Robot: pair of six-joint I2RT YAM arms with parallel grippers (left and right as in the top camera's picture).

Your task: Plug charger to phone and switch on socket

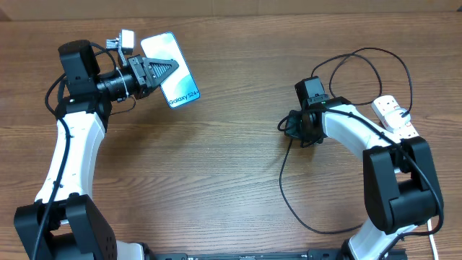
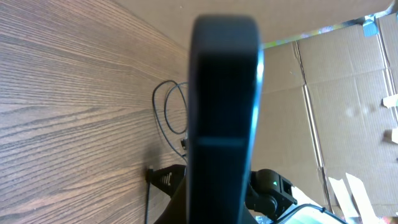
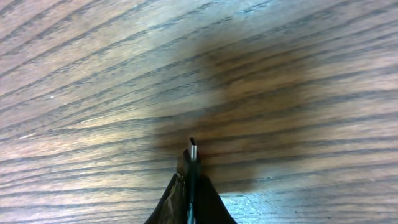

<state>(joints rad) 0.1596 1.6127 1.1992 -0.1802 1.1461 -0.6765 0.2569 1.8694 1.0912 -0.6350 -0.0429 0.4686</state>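
Observation:
My left gripper [image 1: 164,70] is shut on the phone [image 1: 180,85], light blue screen with "Galaxy S24+" text, holding it above the table at the back left. In the left wrist view the phone's black edge [image 2: 224,112] fills the middle. My right gripper [image 1: 289,127] is shut on the charger's plug; its metal tip [image 3: 193,149] sticks out past the fingers just above the wood. The black charger cable [image 1: 283,189] loops across the right side and up to the white socket [image 1: 394,115] at the far right.
The right arm's white link [image 1: 354,133] lies between the gripper and the socket. Cardboard boxes [image 2: 348,106] stand beyond the table in the left wrist view. Bare wooden table [image 1: 216,180] lies between the arms.

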